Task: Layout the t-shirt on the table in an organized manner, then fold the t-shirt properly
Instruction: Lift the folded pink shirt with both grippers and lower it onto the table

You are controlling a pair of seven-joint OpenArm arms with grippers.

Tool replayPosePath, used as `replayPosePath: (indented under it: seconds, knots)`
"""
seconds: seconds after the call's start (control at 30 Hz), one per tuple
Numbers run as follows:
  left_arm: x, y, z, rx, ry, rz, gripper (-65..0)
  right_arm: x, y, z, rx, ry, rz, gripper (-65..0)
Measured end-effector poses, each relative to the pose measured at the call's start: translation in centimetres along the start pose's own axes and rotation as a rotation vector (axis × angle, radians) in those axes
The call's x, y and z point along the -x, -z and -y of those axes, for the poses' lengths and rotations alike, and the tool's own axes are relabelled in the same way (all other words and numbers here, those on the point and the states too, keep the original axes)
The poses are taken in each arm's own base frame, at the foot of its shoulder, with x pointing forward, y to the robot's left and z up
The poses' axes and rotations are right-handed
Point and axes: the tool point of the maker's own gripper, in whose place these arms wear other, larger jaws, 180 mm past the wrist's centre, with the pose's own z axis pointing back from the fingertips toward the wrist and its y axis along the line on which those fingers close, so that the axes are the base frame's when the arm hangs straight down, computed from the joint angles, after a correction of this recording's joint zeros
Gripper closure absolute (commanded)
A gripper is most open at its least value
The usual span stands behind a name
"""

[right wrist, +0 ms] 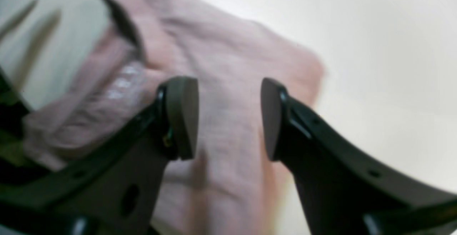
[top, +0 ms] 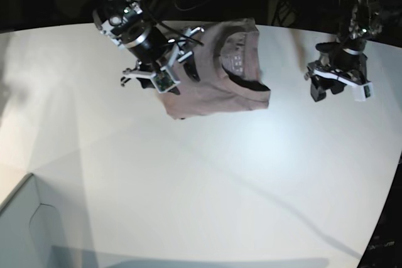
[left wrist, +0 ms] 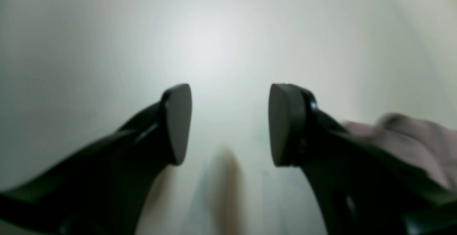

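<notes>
Blur softens both wrist views, so cloth texture and fine edges are hard to read. The t-shirt [top: 220, 76] lies bunched near the far edge of the tabletop [top: 207, 180], roughly midway along it, folded over itself into a compact, rumpled block with the neckline and a pale inner label showing on top. How the sleeves lie cannot be made out; the shirt's left part in the base view is hidden behind the right arm.

The right end effector [right wrist: 228, 117] hangs over the shirt with its jaws spread apart and nothing between the pads; pink cloth fills the gap behind them. Whether the pads touch the fabric cannot be told. In the base view this end effector [top: 164, 75] sits at the shirt's left border, its fingertips dark against the pink cloth.

The left end effector [left wrist: 230, 124] is also spread wide and holds nothing, with bare white tabletop between its pads. Only a corner of the t-shirt [left wrist: 410, 145] enters that view at the right edge, partly covered by one finger. In the base view the left end effector [top: 339, 86] is well apart from the shirt, near the tabletop's far right edge.

A pale grey box [top: 31, 230] is cut off at the near left corner.
</notes>
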Motion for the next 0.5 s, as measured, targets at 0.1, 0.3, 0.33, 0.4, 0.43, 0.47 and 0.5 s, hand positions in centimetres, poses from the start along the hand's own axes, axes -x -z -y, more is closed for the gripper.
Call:
replayPosePath:
  seconds: [0.1, 0.3, 0.33, 0.4, 0.43, 0.47, 0.5]
  knots:
    - [2.7, -0.6, 3.6, 0.083, 0.009, -0.112, -36.7, 0.1, -0.9, 2.5, 0.069, 0.001, -0.004, -28.6]
    - [5.9, -1.3, 7.8, 0.154, -0.064, -0.249, -52.6, 0.3, -2.5, 6.1, 0.174, 0.009, -0.002, -28.6]
    - [6.5, -1.5, 8.0, 0.156, -0.072, -0.269, -52.6, 0.6, -2.7, 6.5, 0.181, 0.006, -0.012, -28.5]
    - [7.8, -1.7, 8.4, 0.156, -0.081, -0.316, -52.6, 1.2, -3.1, 7.0, 0.192, 0.002, -0.033, -28.5]
    - [8.2, -1.7, 8.7, 0.157, -0.094, -0.325, -52.6, 1.3, -3.1, 7.1, 0.195, 0.003, -0.033, -28.5]
    - [8.6, -1.5, 8.9, 0.157, -0.111, -0.327, -52.6, 1.3, -3.1, 7.0, 0.194, 0.003, -0.034, -28.5]
    - [9.0, -1.3, 9.1, 0.158, -0.131, -0.336, -52.6, 1.2, -3.1, 7.0, 0.192, 0.004, -0.033, -28.5]
